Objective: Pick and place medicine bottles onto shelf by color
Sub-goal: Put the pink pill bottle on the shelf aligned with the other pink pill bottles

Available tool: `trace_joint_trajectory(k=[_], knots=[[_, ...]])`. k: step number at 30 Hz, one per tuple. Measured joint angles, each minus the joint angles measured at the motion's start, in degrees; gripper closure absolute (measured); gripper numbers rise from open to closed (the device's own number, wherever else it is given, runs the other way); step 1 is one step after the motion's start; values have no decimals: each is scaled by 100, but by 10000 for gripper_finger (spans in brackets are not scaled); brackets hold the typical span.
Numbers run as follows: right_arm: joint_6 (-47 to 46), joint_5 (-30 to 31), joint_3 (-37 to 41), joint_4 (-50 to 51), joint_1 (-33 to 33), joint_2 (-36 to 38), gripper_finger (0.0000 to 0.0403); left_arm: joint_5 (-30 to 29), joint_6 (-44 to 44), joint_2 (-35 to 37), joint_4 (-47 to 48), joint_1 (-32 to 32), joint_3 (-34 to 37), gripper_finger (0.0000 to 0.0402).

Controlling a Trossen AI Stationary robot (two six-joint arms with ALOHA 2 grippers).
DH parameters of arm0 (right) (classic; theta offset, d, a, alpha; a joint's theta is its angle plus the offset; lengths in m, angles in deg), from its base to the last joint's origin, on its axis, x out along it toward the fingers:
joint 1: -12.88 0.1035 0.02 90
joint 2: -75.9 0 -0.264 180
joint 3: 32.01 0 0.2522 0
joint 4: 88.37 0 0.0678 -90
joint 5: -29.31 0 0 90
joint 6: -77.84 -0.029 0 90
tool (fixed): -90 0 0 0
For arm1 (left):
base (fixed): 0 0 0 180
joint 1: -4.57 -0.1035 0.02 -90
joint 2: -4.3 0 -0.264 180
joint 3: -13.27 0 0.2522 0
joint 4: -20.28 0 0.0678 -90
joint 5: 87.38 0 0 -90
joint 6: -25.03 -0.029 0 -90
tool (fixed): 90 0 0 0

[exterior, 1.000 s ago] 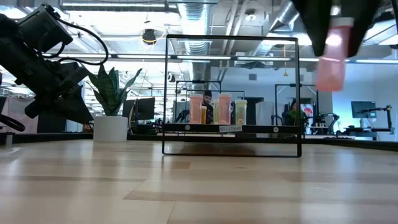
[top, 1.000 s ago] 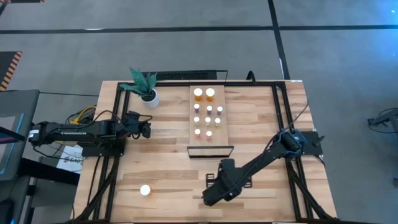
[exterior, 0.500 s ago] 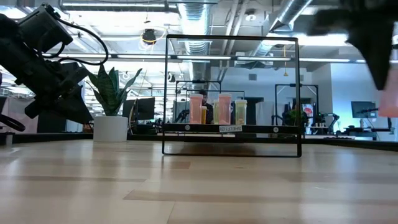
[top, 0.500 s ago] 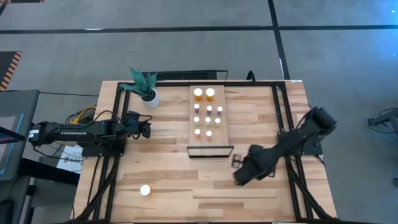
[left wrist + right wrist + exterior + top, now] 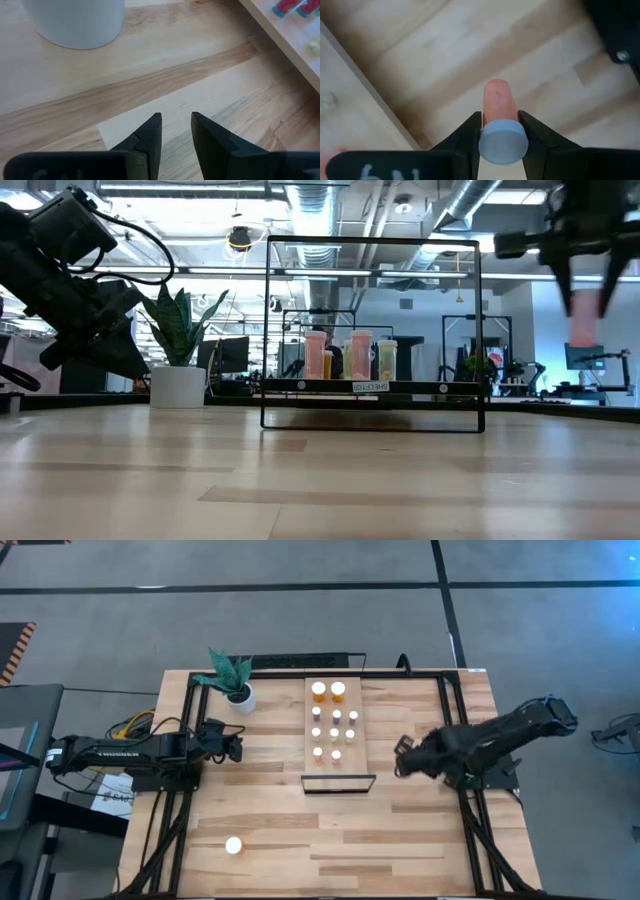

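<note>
From above, the right gripper [image 5: 402, 757] has swung up from the near edge of the pale plank counter [image 5: 270, 800] over the last second and now hangs just off the right side of the long light-wood shelf [image 5: 360, 745], beside its black-framed end; that puts the carried bottle close to its drop, so the placing step looks about to begin. On the shelf stand roughly a dozen small white-capped medicine bottles [image 5: 334, 720] in rows — two larger orange ones at the far end, smaller pale and dark ones nearer. One round white-capped orange bottle [image 5: 233, 845] sits alone, well apart near the counter's front-left corner, not yet collected. The left gripper [image 5: 235, 744] waits over the left side, near the white pot with a green plant [image 5: 240, 696]. From counter height, a pinkish-orange bottle [image 5: 583, 323] hangs in the air at the right, beyond the black frame, where it looked higher and larger a second ago. The left wrist view shows its own fingers [image 5: 150, 137] drawn together over bare wood, holding nothing. The right wrist view shows the gripper's fingers [image 5: 534, 134] clamped on a pale-orange bottle just under its grey-white cap [image 5: 502, 141], the shelf's edge just beside it.
</note>
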Motion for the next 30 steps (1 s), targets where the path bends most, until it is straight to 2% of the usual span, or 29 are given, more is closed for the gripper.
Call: trace_joint_trajectory(k=[7,12,23,30], knots=[[1890,-147,-84,-519,-1367,-331,280,0,0,-1,0,1,0,310],[2930,-196,-490,-781,-1896,-727,280,0,0,1,0,1,1,310],[4275,-356,-1804,-757,-2191,-2137,280,0,0,0,-2,2,-1,310],[4578,-446,-2388,-756,-2015,-2782,280,0,1,0,-2,1,-2,310]])
